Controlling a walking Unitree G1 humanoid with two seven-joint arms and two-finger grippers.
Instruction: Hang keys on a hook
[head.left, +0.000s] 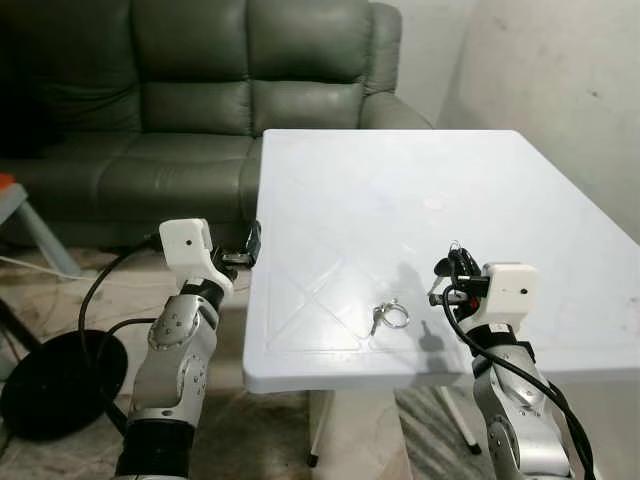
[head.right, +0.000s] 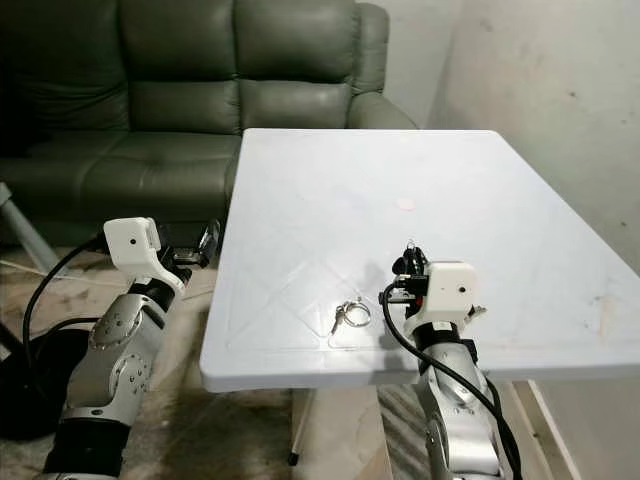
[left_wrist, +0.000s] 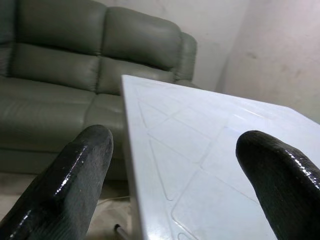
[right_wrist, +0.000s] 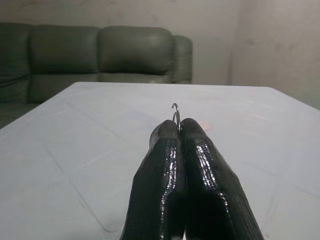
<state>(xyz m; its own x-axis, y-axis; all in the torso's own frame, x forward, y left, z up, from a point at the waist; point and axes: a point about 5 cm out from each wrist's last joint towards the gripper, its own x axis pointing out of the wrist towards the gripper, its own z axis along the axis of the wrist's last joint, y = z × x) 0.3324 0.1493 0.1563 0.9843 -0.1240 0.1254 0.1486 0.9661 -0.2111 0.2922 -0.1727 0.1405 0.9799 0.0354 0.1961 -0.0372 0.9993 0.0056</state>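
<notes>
The keys (head.left: 388, 316) lie flat on the white table (head.left: 420, 190), near its front edge, on a small ring. The right gripper (right_wrist: 179, 127) is held up over the table, just beside the keys and a little to their right, not touching them. Its two black fingers (right_wrist: 210, 180) are pressed tight together, and a thin metal hook (right_wrist: 175, 114) sticks up from between the tips, so it is pinching the hook. The left gripper (head.left: 250, 245) waits at the table's left edge, by the corner, with its two fingers (left_wrist: 70, 175) spread wide and nothing between them. Behind the table stands a dark green sofa (head.left: 200, 90). A black round stand (head.left: 50, 385) sits on the floor at the left.
</notes>
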